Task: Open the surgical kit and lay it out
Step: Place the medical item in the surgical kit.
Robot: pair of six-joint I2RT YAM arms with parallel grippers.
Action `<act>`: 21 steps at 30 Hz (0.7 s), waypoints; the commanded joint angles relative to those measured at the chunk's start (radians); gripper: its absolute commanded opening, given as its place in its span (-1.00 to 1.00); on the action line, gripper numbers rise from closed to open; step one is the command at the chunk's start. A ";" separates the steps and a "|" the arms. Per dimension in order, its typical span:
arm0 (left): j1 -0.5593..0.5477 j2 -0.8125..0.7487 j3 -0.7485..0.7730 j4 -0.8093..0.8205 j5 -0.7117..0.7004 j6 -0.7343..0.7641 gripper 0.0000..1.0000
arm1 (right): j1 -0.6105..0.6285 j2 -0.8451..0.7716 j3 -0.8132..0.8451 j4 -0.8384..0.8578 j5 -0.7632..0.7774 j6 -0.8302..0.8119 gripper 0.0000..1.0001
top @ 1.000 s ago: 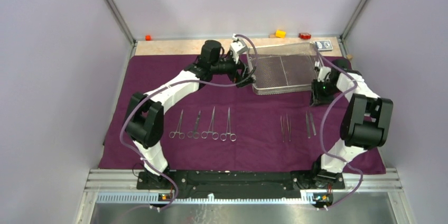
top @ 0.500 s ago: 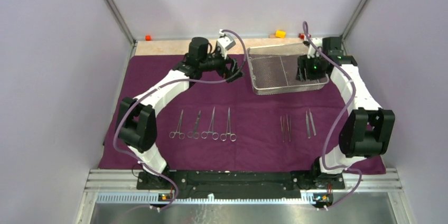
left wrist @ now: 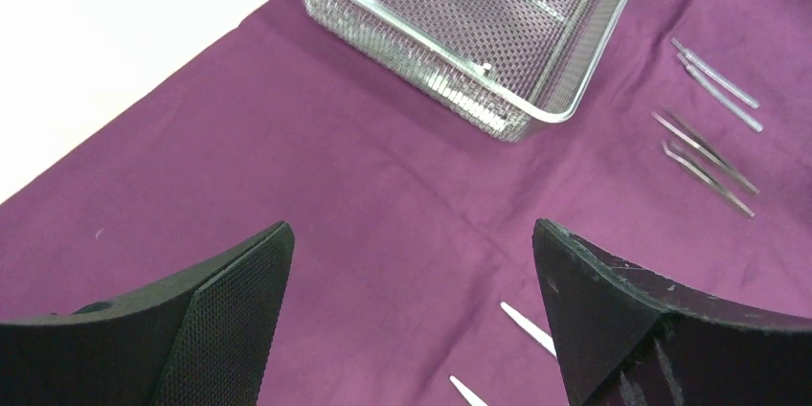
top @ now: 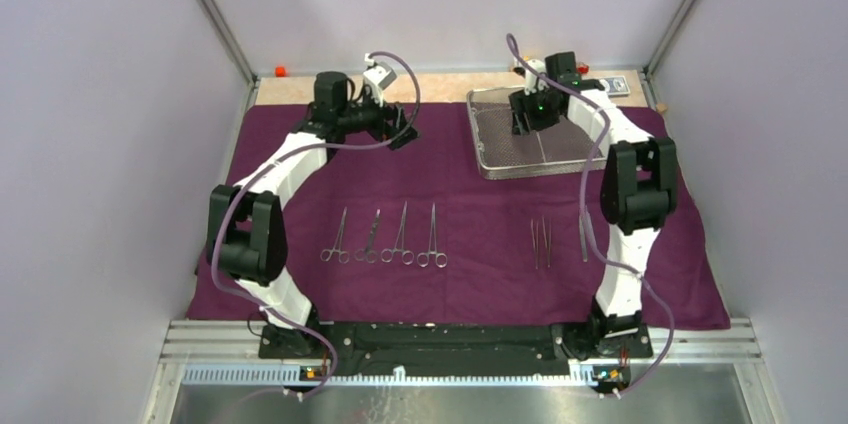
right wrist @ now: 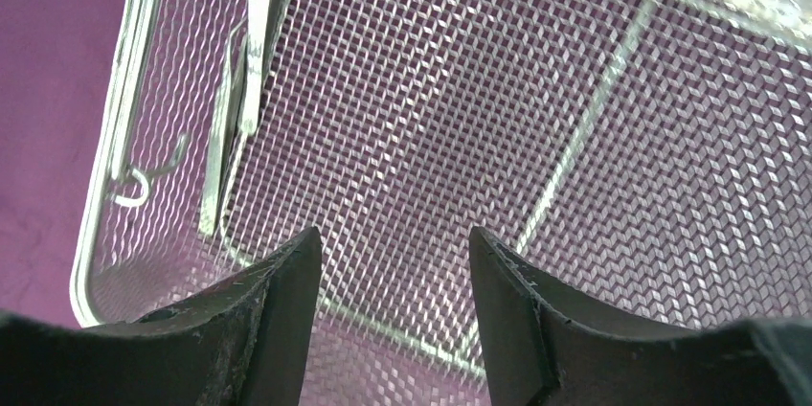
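R end effector point(right wrist: 393, 238) just above mesh tray point(right wrist: 594, 128), jaws apart

Open dark purple cloth wrap point(top: 480, 204) separates the far-edge silver wire-mesh steel tray point(top: 540, 154) from the near row of steel clamps point(top: 401, 234) and tweezers point(top: 541, 242).
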State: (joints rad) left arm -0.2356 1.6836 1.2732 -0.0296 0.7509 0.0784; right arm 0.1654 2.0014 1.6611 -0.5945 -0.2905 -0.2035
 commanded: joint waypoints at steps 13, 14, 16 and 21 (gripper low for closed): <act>0.113 0.026 -0.050 -0.130 0.000 0.365 0.98 | 0.067 0.261 0.260 0.127 -0.137 -0.040 0.12; 0.114 0.023 -0.055 -0.129 0.005 0.368 0.98 | 0.070 0.272 0.269 0.133 -0.148 -0.027 0.11; 0.116 0.020 -0.067 -0.120 0.008 0.362 0.98 | 0.078 0.298 0.288 0.146 -0.153 -0.005 0.11; 0.117 0.009 -0.102 -0.067 0.024 0.336 0.98 | 0.107 0.340 0.328 0.178 -0.127 0.028 0.08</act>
State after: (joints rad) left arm -0.1219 1.7107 1.2022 -0.1493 0.7437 0.4026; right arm 0.2420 2.3173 1.9236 -0.4824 -0.4084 -0.2138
